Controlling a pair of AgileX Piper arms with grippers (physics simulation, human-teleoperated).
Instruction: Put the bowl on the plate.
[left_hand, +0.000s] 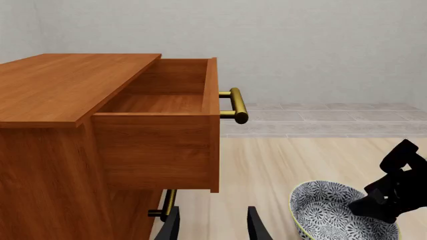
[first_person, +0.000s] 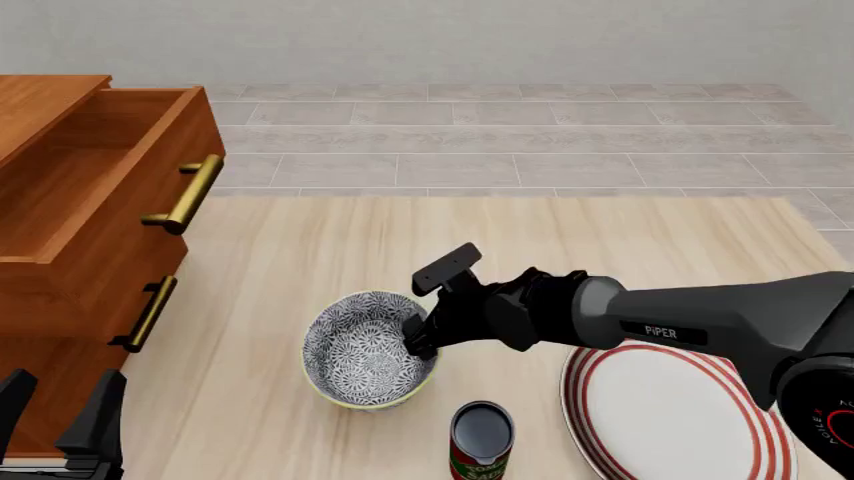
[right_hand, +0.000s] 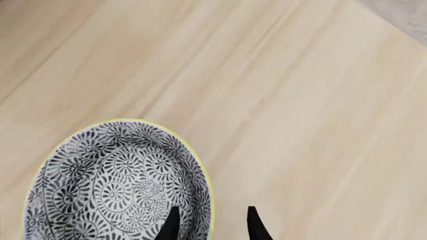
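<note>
1. The table (first_person: 441, 250) is pale wood and carries everything else.
2. The cabinet (first_person: 54, 250) stands at the table's left side, with its top drawer (left_hand: 167, 130) pulled open and brass handles (first_person: 184, 195) on its front.
3. The right arm (first_person: 694, 325) reaches in from the right and across above the plate's far edge toward the bowl.
4. The plate (first_person: 667, 410) lies flat at the near right, well right of the bowl and apart from it.
5. The bowl (first_person: 363, 350) sits upright on the table near the middle, not on the plate.
6. The can (first_person: 481, 440) stands just in front of the bowl, between bowl and plate.
7. The right gripper (right_hand: 210, 222) straddles the bowl's right rim, its fingers spread, one inside and one outside.
8. The left gripper (left_hand: 212, 225) hangs low at the near left by the cabinet, fingers parted, holding nothing.
</note>
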